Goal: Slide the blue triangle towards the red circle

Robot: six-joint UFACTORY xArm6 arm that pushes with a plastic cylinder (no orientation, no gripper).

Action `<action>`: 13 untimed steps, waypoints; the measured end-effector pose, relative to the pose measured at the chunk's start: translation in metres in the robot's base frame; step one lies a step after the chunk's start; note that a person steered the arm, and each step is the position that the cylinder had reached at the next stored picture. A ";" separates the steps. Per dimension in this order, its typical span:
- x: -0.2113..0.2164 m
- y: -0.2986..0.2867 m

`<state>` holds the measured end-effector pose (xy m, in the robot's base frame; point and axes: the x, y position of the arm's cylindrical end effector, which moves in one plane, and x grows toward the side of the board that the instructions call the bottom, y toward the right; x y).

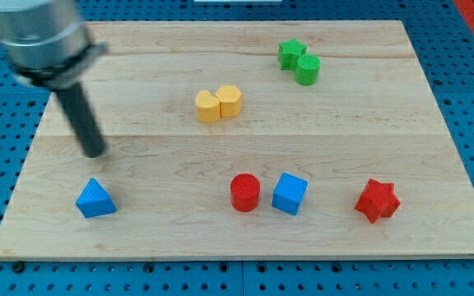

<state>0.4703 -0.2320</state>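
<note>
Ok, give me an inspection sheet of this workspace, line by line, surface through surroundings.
Surface: wooden board, flat, light grain.
Job's things: blue triangle at the view's bottom left; red circle bottom centre, well apart from it.
Clutter: blue cube beside the red circle; red star at bottom right; two yellow blocks touching; two green blocks touching at the top.
End effector: none, only a rod; my tip is just behind the blue triangle, not touching.
Cables: nothing seen.
Surroundings: blue pegboard around the board.
</note>
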 end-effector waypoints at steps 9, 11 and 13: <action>0.088 0.089; 0.079 0.088; 0.079 0.099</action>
<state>0.5489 -0.1334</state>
